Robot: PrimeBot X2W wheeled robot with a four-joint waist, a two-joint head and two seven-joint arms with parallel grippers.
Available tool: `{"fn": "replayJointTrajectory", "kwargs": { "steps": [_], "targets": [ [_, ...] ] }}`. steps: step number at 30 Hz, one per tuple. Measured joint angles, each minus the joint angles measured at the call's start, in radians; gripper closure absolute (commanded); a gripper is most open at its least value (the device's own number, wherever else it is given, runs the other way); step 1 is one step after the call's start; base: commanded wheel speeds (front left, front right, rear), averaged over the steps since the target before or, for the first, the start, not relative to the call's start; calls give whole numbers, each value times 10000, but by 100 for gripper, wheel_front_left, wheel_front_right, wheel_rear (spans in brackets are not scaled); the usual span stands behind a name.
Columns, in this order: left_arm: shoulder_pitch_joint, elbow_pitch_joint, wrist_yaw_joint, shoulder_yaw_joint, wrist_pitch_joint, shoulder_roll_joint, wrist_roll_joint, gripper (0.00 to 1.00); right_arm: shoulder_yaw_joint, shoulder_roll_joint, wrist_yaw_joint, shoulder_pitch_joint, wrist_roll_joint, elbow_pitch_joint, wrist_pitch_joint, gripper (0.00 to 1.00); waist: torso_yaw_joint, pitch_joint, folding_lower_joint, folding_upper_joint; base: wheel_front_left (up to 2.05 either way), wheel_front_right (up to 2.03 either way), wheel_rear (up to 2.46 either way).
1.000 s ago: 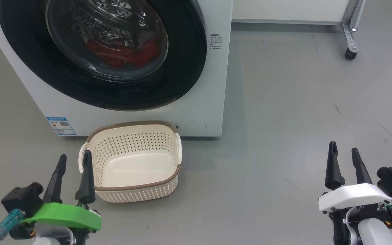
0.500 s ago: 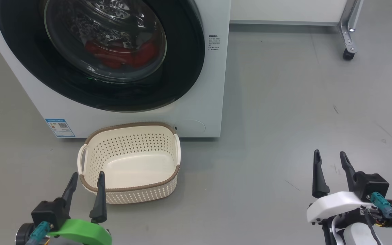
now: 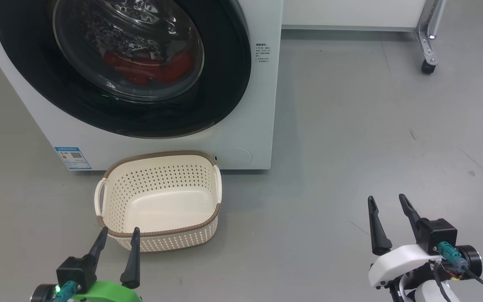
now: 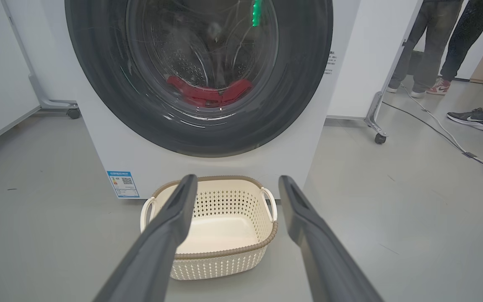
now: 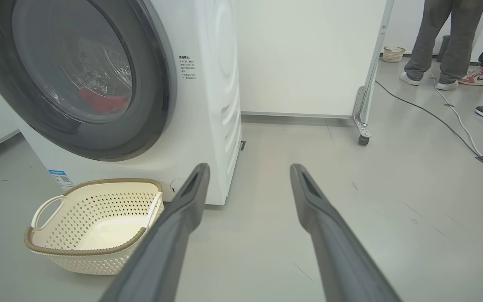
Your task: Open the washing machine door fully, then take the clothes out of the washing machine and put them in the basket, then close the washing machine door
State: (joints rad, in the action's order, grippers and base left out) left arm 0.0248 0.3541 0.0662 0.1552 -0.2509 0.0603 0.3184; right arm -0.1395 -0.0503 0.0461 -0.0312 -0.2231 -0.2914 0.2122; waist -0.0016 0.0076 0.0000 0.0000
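Observation:
The white washing machine (image 3: 262, 105) fills the upper left of the head view. Its round black-rimmed door (image 3: 224, 84) is shut flat against the front. Behind the glass, red clothes (image 3: 149, 69) lie low in the steel drum, and the same clothes (image 4: 208, 93) show in the left wrist view. An empty cream basket (image 3: 159, 235) stands on the floor just before the machine. My left gripper (image 3: 118, 234) hangs open at the basket's near rim, holding nothing. Far to the right, my right gripper (image 3: 386, 202) is open over bare floor.
A white panel on a wheeled metal leg (image 3: 428, 46) stands right of the machine. People's legs and shoes (image 5: 447, 46) are behind it, and cables (image 5: 455, 121) cross the floor there. Another wheeled frame (image 4: 71, 112) sits left of the machine.
Both arms have pulled back toward me: the left gripper dropped from beside the basket's left handle to its near rim, the right gripper slid lower and left. The head camera shifted slightly.

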Motion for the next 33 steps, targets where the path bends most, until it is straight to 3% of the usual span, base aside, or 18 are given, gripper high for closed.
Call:
{"fn": "replayJointTrajectory", "kwargs": {
  "steps": [33],
  "targets": [
    [177,583,0,-142,0,-125,73,0,-61,6,6,-205,-153,-543,4,0,96,-53,0,0,0,0,0]
  ]
}}
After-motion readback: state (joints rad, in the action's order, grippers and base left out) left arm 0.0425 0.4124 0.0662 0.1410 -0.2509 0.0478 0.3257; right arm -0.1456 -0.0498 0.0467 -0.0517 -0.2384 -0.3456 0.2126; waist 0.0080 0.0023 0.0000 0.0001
